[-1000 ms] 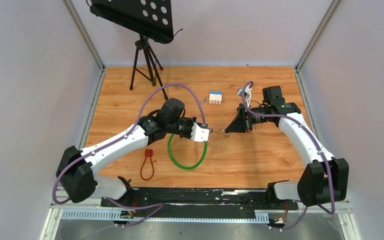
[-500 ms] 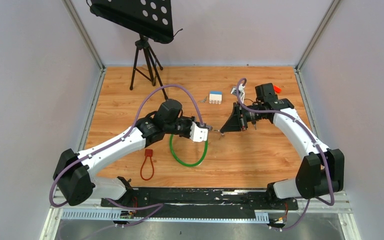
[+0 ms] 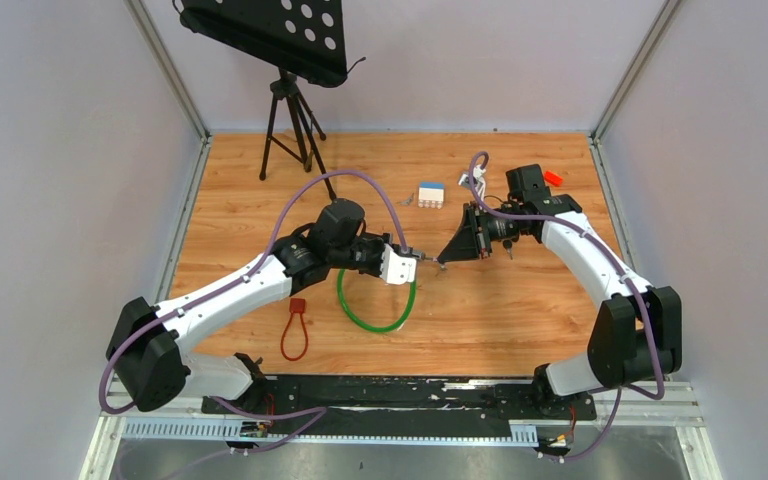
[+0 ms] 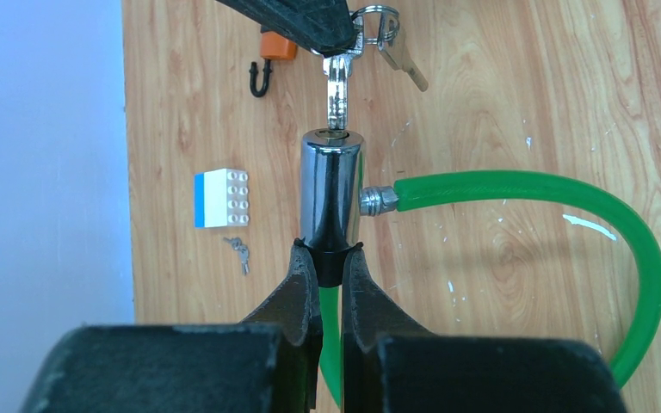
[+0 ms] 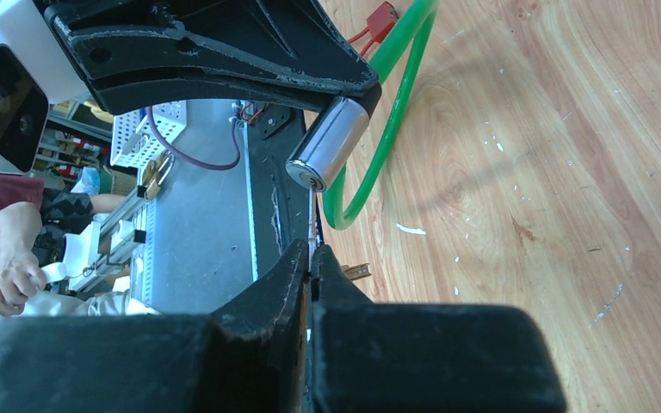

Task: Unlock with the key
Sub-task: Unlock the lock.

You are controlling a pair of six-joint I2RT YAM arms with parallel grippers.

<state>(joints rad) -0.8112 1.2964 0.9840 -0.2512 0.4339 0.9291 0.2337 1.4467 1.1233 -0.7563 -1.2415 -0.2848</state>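
Clamping the chrome lock (image 4: 330, 194) (green cable (image 4: 525, 185) attached), the left gripper (image 4: 330, 258) is closed tight. The right gripper (image 5: 311, 258) pinches the key (image 4: 336, 95) at the keyhole (image 5: 311, 181).

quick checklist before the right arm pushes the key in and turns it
1. Left grip: left gripper shut on cylinder, ok.
2. Right grip: right gripper shut on key, ok.
3. Alignment: key tip meets keyhole, in line with cylinder, ok.
4. Seating: most of the blade shows outside, not ok.
5. Ring: spare key hangs to one side of keyhole, ok.
6. Path: cable leaves cylinder's side, away from key, ok.
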